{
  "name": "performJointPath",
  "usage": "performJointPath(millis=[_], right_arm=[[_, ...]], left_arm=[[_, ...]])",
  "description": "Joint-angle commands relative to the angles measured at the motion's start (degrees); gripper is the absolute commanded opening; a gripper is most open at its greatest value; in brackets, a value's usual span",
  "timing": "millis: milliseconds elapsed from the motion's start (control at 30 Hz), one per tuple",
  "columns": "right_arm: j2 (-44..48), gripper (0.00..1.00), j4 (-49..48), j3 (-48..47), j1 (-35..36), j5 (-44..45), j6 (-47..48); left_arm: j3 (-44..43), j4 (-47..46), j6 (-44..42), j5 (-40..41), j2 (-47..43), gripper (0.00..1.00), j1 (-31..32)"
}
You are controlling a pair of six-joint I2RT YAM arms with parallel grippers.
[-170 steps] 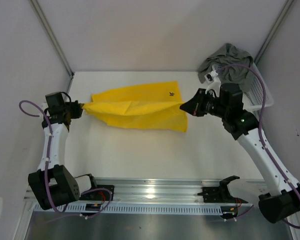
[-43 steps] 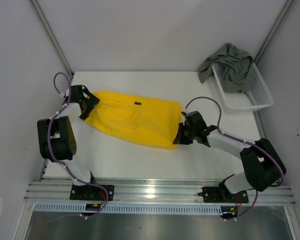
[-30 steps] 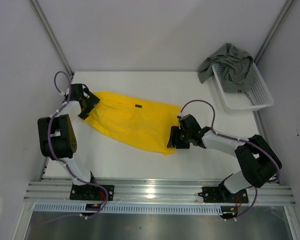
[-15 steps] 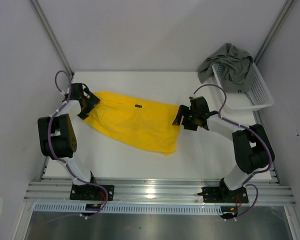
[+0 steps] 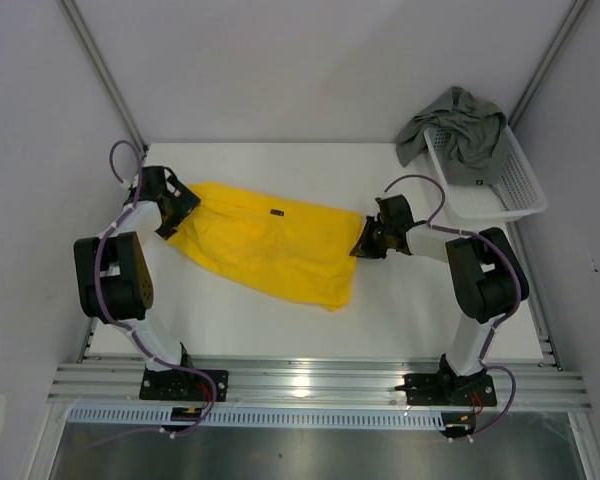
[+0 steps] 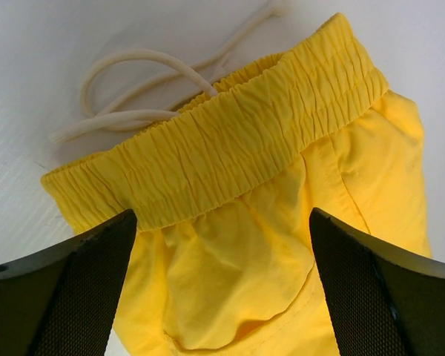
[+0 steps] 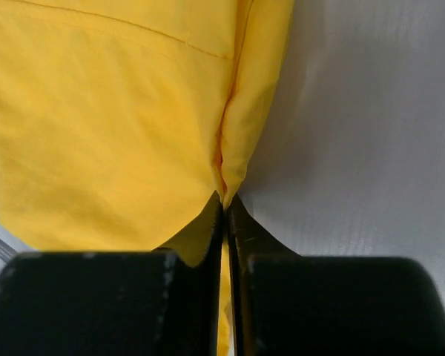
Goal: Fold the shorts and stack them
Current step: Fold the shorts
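Yellow shorts (image 5: 275, 250) lie spread flat on the table (image 5: 280, 330), left of the basket (image 5: 500, 195) and nearer the arm bases than it, apart from it

Waistband (image 6: 230, 148) is at the end farthest from the basket, with a cream drawstring (image 6: 133, 89) looped on the table just past it; small dark logo (image 5: 277, 210) shows on the far edge

Left end effector (image 5: 180, 212) sits at that waistband end, jaws spread wide; the wrist view has one finger either side of the cloth (image 6: 222, 297), gripping nothing

Right end effector (image 5: 365, 245) is at the shorts' end nearest the basket, low to the table, jaws narrowed almost together and pinching the yellow hem edge, a strip of yellow visible between them (image 7: 225, 215)

Cloth is mildly wrinkled and its near corner on the basket side hangs toward the bases

Grey shorts (image 5: 460, 125) are bunched in the basket, draped over its far left rim, touching neither end effector
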State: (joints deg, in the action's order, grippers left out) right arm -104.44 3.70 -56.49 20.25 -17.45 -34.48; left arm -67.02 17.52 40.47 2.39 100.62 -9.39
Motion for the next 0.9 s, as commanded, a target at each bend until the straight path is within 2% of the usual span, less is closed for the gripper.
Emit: performJointPath(millis=[0,133,200,233,300,333,367,433,467,567,700,800,867], right_arm=[[0.11,0.0,3.93,-3.71,-2.39,1.71,2.13],[2.31,0.0,6.84,-4.15,-7.94,4.7,3.8],[2.32,0.0,8.16,-5.72,-9.35,6.81,4.33],[2.05,0.07,8.42,-6.52,-9.79,7.51,4.51],[0.56,0.15,9.47,-9.23,-9.79,8.75,4.68],[0.21,0.38,9.74,-10.12,-9.88,9.62,4.77],[0.12,0.55,10.87,-11.0,-9.88,10.41,4.95],[1.25,0.78,11.24,-12.24,-9.79,11.21,5.04],[2.04,0.82,11.67,-12.42,-9.36,12.0,5.3],[5.73,0.84,13.43,-13.21,-6.03,14.29,6.35],[8.38,0.81,14.31,-14.52,0.48,13.33,7.76],[7.33,0.74,12.91,-16.28,5.23,9.29,7.15],[5.32,0.65,10.81,-17.86,8.38,6.48,6.44]], left_arm=[[1.37,1.81,-0.74,0.33,-4.19,0.99,1.04],[5.93,1.91,1.63,0.94,-9.54,0.99,2.44],[11.02,0.77,3.65,0.78,-12.8,0.99,3.76],[12.34,-0.02,4.78,-0.1,-16.21,0.99,3.94],[16.04,-0.73,5.58,-1.94,-19.13,0.99,3.94],[15.79,-0.3,5.59,-1.95,-21.14,0.99,3.94],[15.26,0.49,5.5,-3.61,-21.86,0.99,3.94],[12.81,3.13,4.54,-4.06,-22.92,0.99,3.94],[12.27,3.83,4.1,-3.98,-23.53,0.99,3.94],[10.78,4.02,2.52,-3.1,-22.67,0.99,3.41],[9.81,-0.19,-0.21,-6.95,-17.67,0.99,1.48],[9.28,-4.59,-2.41,-9.16,-13.8,0.99,0.42],[8.4,-7.66,-3.46,-10.47,-11.25,0.99,0.16]])
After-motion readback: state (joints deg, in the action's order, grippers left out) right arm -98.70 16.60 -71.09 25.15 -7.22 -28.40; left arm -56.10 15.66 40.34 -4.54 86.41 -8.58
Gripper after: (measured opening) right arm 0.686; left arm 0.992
